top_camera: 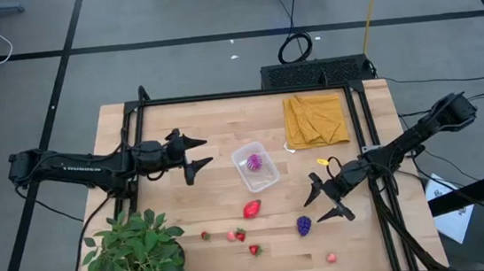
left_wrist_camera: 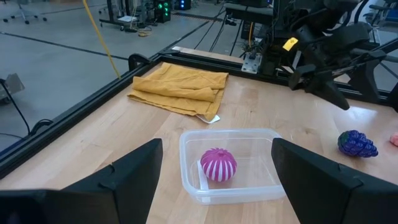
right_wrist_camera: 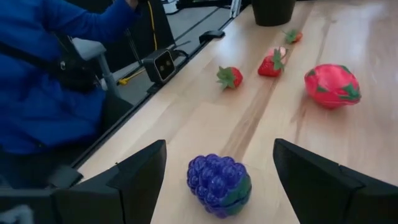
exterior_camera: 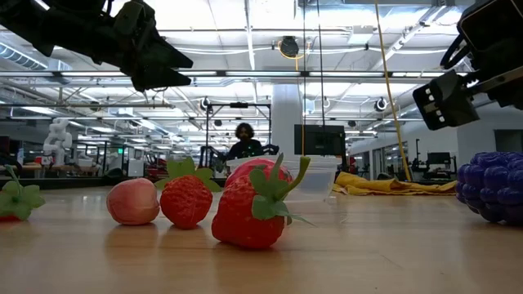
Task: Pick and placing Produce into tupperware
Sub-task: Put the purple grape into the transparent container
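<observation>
Table (top_camera: 188, 132): your wooden work surface; everything below lies on it.
Plant (top_camera: 133, 257): the leafy green pot sits at the near left corner, well apart from both of your grippers.
Cloth (top_camera: 315, 118): the folded yellow cloth lies at the far side, just beyond the container and apart from it.
Left gripper (top_camera: 201, 152): your left arm reaches in from the left; its fingers stand apart and hold nothing. In the left wrist view the container lies ahead, framed between the two fingers (left_wrist_camera: 134, 174), not touched.
Right gripper (top_camera: 327, 201): your right arm comes in from the right; its fingers are spread and empty. In the right wrist view the grape bunch lies ahead, centred between the fingers (right_wrist_camera: 140, 171), free of them.
Container (top_camera: 255, 166): the clear box sits mid-table, between your two grippers, open on top.
Striped fruit (top_camera: 254, 162): the purple-and-white ball lies inside the container.
Big strawberry (top_camera: 252, 209): it lies just in front of the container, left of your right gripper.
Grape bunch (top_camera: 304, 226): it rests beside your right gripper, toward the near edge; nothing stands between them.
Small strawberries (top_camera: 240, 235): these lie in a loose group near the front edge, with one more (top_camera: 255, 250) closer to the edge.
Pink piece (top_camera: 332, 257): it sits alone near the front edge, beyond the grape bunch.
</observation>
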{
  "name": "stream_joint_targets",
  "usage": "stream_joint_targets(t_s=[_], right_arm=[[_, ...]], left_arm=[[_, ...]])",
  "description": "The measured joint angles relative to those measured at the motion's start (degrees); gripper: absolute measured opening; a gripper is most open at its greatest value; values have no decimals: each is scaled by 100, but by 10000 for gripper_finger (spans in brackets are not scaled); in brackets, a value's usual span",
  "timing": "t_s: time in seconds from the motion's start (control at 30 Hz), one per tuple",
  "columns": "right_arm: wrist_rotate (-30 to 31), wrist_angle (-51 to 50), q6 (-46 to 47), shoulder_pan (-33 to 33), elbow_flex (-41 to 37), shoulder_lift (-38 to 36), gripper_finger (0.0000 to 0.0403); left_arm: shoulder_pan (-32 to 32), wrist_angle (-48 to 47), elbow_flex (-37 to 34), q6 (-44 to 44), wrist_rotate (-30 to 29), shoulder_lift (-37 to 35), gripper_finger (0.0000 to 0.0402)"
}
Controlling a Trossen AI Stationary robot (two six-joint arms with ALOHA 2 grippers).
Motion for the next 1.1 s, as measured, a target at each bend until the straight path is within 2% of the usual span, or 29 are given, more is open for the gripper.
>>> stream_joint_targets(t_s=[0.4,0.9,1.1], right_arm=[[1,-88,-861,0,-2,0,289],[4,-224,-885,-2,-2,0,289],[11,-226,-975,-2,-2,0,318]], left_arm=[[-1,2,0,-11,-2,-1,308],[-1,2,0,-7,-1,0,308],[0,2,0,-11,0,-2,308]])
